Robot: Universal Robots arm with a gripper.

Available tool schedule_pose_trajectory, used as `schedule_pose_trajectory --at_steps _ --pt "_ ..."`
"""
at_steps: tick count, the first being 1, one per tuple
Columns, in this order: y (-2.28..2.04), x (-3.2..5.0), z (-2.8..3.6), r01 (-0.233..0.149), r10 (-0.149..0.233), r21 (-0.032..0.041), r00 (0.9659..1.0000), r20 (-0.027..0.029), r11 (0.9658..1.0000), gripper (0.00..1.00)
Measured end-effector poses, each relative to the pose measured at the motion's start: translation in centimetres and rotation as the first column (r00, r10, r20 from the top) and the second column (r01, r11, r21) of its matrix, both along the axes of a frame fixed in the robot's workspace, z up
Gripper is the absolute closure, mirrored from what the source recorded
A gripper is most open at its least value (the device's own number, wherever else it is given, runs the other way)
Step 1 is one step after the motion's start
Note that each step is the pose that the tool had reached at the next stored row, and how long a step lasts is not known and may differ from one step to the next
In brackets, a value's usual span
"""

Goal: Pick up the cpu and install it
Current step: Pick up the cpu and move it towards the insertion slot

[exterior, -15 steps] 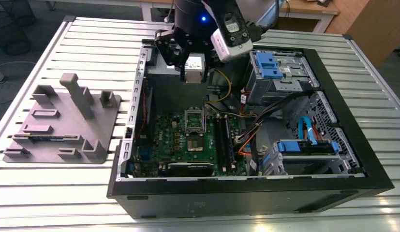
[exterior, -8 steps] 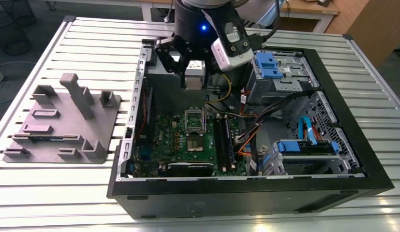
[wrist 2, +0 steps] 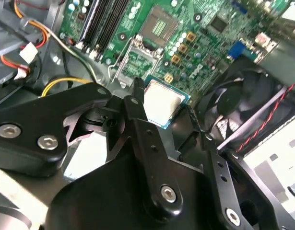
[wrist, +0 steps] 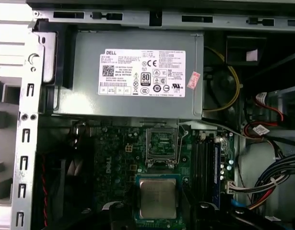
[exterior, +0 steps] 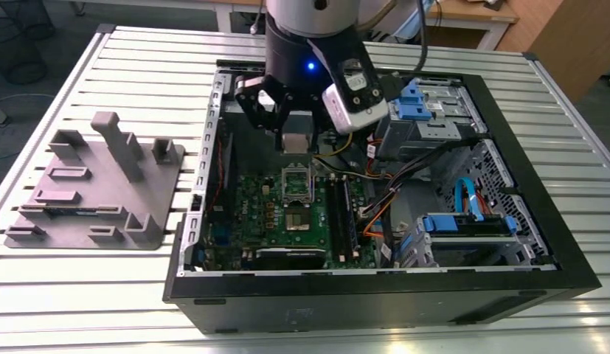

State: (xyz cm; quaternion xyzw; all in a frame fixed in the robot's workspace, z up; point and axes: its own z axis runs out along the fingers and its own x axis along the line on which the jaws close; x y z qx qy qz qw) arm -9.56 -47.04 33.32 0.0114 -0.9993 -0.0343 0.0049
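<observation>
Slatted metal table [exterior: 108, 66] carries everything; we place the rest from the open socket [exterior: 296, 182], whose contact field lies bare

Black computer case [exterior: 383, 295] lies on its side with the panel off; the socket sits inside it, nearer the wall on the exterior view's left

The arm [exterior: 315, 29] comes down into the case right over the socket

Grey moulded fixture [exterior: 98, 184] rests on the table, outside the case and well apart from the socket toward the exterior view's left

Grey power supply [wrist: 89, 72] with a white label sits just beyond the socket, against the case wall

Green motherboard [exterior: 255, 214] surrounds the socket on all sides

In the second wrist view we note a black fan [wrist 2: 238, 100] off to one side of the socket, past the board's edge

Cables [exterior: 383, 206] bunch on the exterior view's right of the socket, and the memory slots [wrist: 205, 158] run between them and it

Gripper [exterior: 296, 136] hangs directly above the socket area, its black fingers [wrist 2: 135, 98] pinching the cpu [exterior: 296, 142] by opposite edges

In both wrist views the cpu shows its silvery top, held near the socket but apart from it and not seated
</observation>
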Motion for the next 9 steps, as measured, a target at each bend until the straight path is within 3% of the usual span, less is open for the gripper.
schedule_pose_trajectory --at_steps 3,9 --pt "-0.66 0.0 -0.51 0.0 0.0 0.0019 1.0 0.0 1.0 0.53" --pt "-0.68 0.0 -0.61 0.0 0.0 0.0017 1.0 -0.0001 1.0 0.53"
